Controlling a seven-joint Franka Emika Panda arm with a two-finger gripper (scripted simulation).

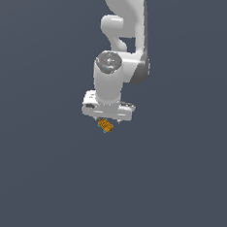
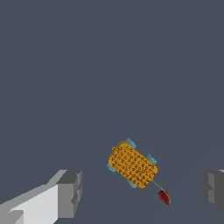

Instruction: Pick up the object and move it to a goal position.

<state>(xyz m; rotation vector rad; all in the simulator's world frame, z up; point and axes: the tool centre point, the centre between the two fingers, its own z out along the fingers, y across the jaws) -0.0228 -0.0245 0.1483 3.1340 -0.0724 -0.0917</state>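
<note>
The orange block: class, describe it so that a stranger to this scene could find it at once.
Start at the white robot arm and follow it down to its hand. Right beneath lies the orange block, tiny, grid-textured with cyan edge bits, the only bright thing on the dark grey ground.

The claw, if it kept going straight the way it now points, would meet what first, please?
Most likely the orange block, which lies ahead between the open claw's fingers. It sits off-centre and angled, so one finger might touch it first; depth is unclear.
</note>
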